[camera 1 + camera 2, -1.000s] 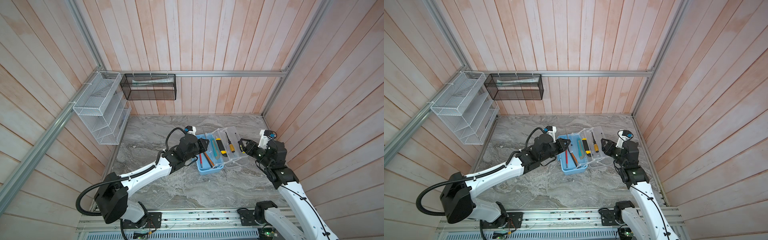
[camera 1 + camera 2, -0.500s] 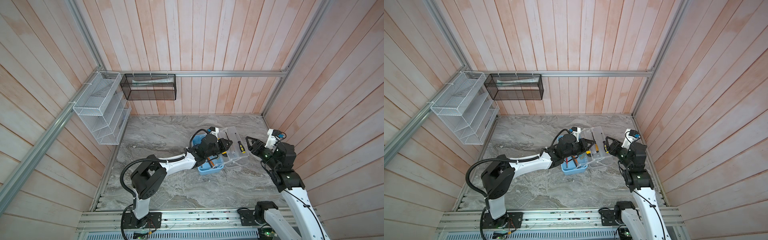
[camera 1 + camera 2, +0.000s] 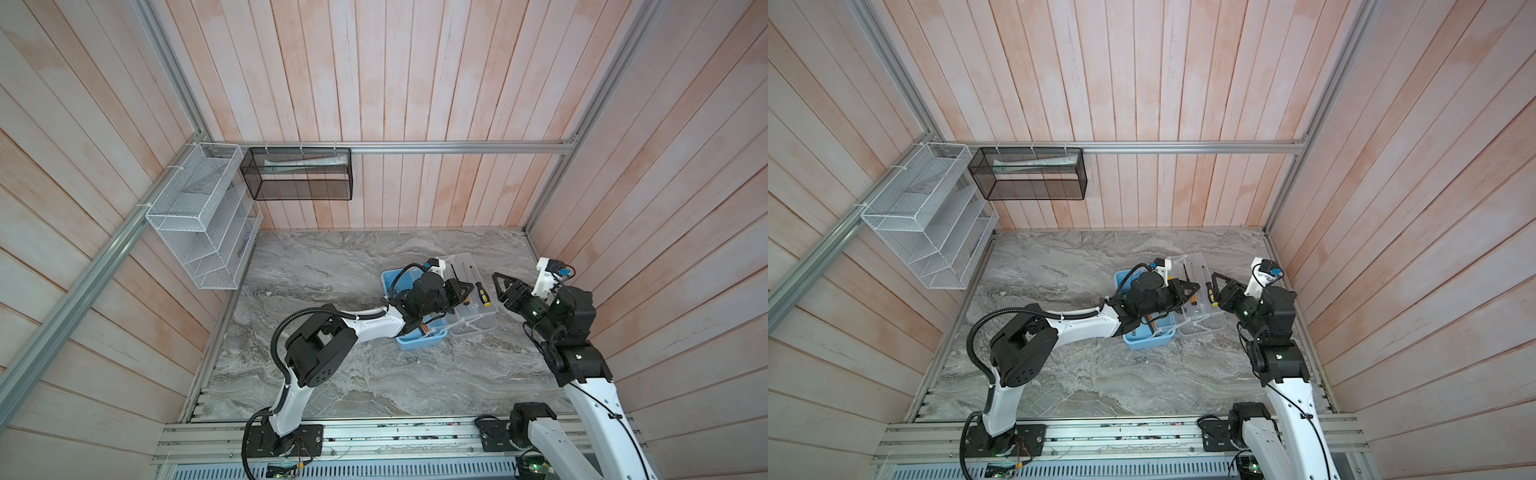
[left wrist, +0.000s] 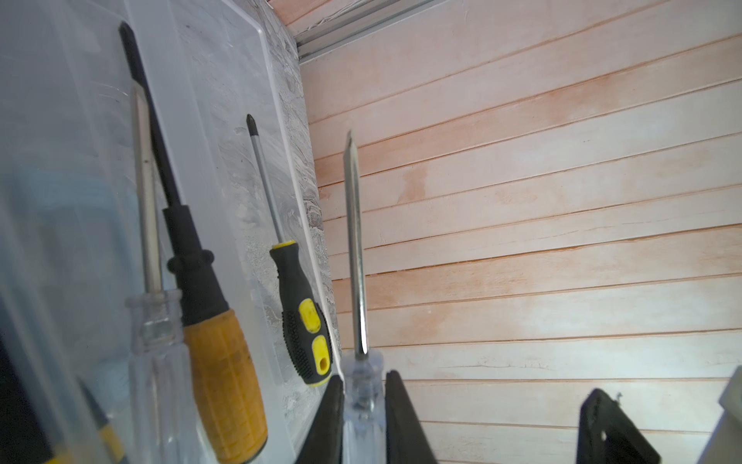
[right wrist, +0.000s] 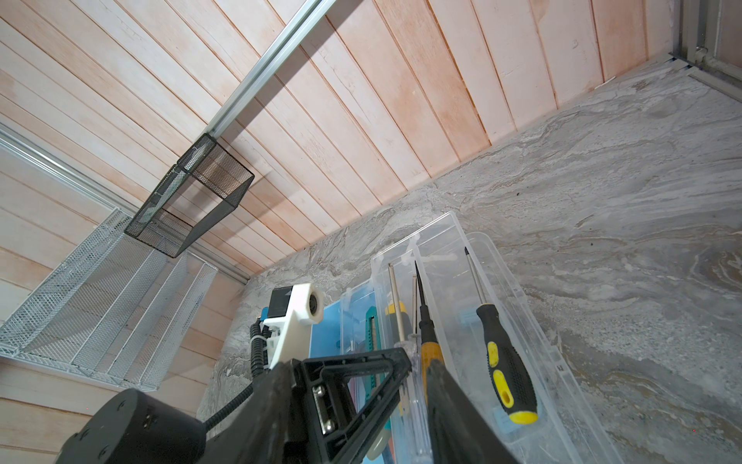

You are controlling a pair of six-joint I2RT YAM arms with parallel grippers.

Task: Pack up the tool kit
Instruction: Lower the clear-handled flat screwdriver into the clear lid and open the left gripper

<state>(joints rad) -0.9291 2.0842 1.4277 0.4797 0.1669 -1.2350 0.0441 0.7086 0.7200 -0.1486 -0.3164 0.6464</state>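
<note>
Marble table and plank walls leave you little room. In both top views the left jaws hang over the clear tray, which sits against the blue box. The right jaws stand apart and empty just beyond them, tip facing tip. That is your first risk: bring either arm toward the other and the fingers knock. The right ones could also clip the tray wall and shove it along the table.

From the left wrist, the jaws are clamped on the clear handle of a flat driver, its shaft pointing straight ahead of them. It shows against the wall, just outside the tray rim, and I can't tell whether it is over the tray. Three tools lie in the tray to one side of the jaws: the black-yellow driver nearest, then the orange driver, then a clear driver. The grip sits near the handle's neck on slick plastic, so I judge it may swivel. Let go here and it may land on the rim or the table. Lower it crooked and the tip could jam on the black-yellow driver.

From the right wrist, the tray runs ahead of the right jaws, with the left arm crowding in beside them. A careless reach there could scatter the packed tools.
</note>
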